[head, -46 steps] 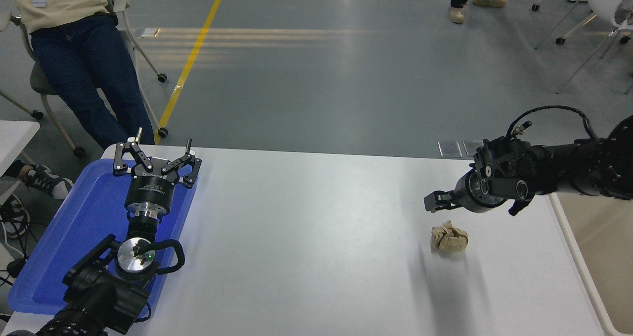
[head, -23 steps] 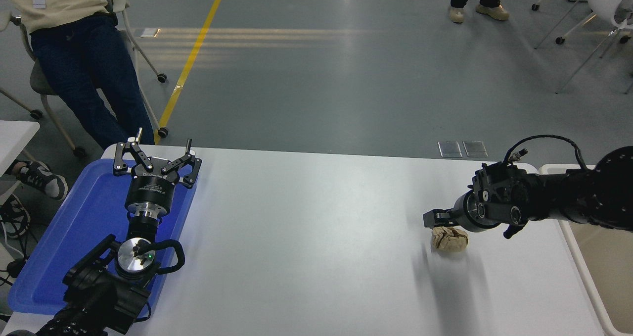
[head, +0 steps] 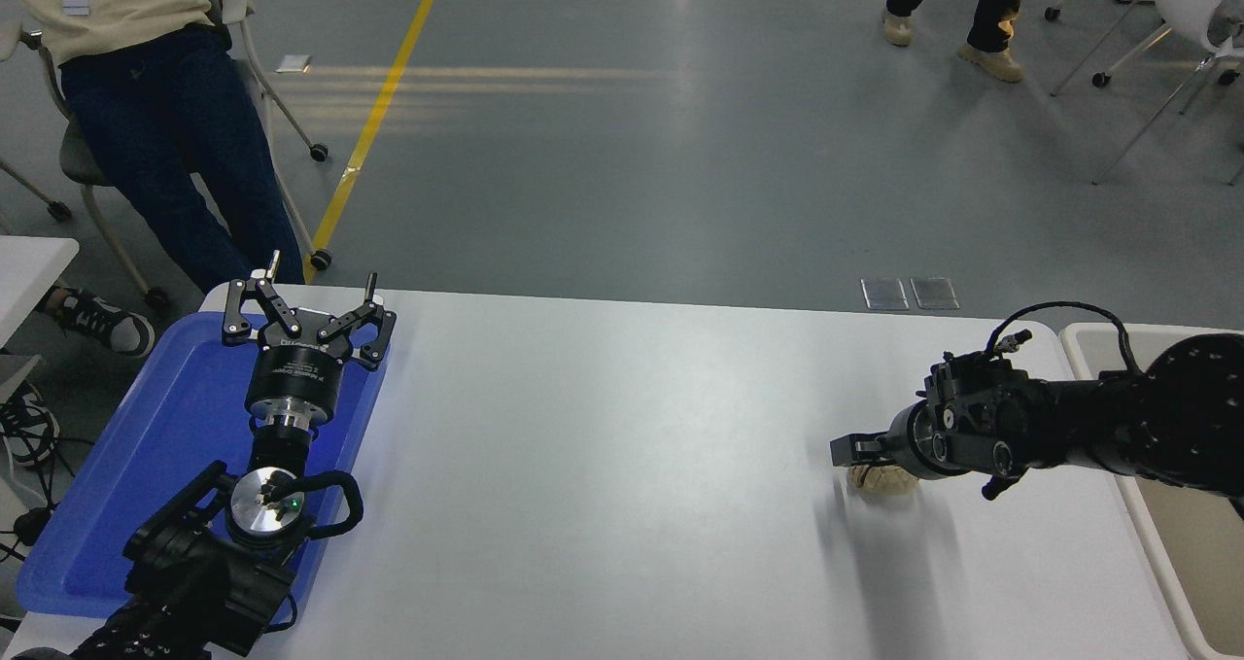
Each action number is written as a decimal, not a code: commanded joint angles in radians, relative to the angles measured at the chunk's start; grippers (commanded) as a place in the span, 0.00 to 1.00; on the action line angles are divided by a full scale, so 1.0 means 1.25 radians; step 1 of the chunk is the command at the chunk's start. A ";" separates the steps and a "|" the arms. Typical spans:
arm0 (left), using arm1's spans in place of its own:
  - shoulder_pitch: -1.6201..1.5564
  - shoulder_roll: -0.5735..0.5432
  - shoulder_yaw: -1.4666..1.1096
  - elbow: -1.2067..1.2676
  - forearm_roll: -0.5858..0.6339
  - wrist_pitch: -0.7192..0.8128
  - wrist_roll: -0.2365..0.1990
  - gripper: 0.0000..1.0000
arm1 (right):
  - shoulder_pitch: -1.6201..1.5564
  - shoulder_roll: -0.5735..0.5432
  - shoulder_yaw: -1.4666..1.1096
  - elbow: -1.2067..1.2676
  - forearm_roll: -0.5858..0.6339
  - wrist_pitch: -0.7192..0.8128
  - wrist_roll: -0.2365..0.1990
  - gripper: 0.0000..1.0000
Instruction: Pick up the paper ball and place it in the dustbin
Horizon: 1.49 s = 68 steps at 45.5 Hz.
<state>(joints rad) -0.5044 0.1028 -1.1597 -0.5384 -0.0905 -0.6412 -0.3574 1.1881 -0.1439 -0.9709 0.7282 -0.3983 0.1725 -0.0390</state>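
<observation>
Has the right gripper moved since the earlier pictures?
Yes. The right gripper came down toward the white table, now over the paper ball, which stayed put.

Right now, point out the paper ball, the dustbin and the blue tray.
paper ball [head: 882, 481], head view, its visible lower edge under the right end effector.
dustbin [head: 1079, 342], head view, its rim's far left corner.
blue tray [head: 146, 427], head view, bare floor.

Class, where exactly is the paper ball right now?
In the head view, the paper ball lies on the white table's right side, partly hidden under the right gripper, left of the dustbin.
</observation>
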 commanded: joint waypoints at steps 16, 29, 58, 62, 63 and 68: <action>0.000 0.000 0.000 0.000 0.000 0.000 0.000 1.00 | -0.034 0.012 0.027 -0.011 -0.016 -0.032 0.002 0.19; 0.000 0.000 0.000 0.000 0.000 0.000 0.000 1.00 | -0.014 0.006 0.026 -0.007 -0.014 -0.031 0.002 0.00; 0.000 0.000 0.000 0.000 0.000 0.000 0.000 1.00 | 0.445 -0.145 -0.092 0.376 -0.010 0.004 0.003 0.00; 0.000 0.000 0.000 0.000 0.000 0.000 0.000 1.00 | 0.524 -0.159 -0.117 0.441 -0.010 0.026 0.003 0.00; 0.001 0.000 0.000 0.000 0.000 0.000 0.000 1.00 | 0.544 -0.160 -0.124 0.454 -0.010 0.030 0.003 0.00; 0.001 0.000 0.000 0.000 0.000 0.000 0.000 1.00 | 0.626 -0.163 -0.152 0.509 -0.008 0.039 0.003 0.00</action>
<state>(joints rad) -0.5048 0.1028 -1.1597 -0.5386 -0.0904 -0.6412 -0.3574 1.7209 -0.3086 -1.0802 1.1725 -0.4118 0.1879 -0.0355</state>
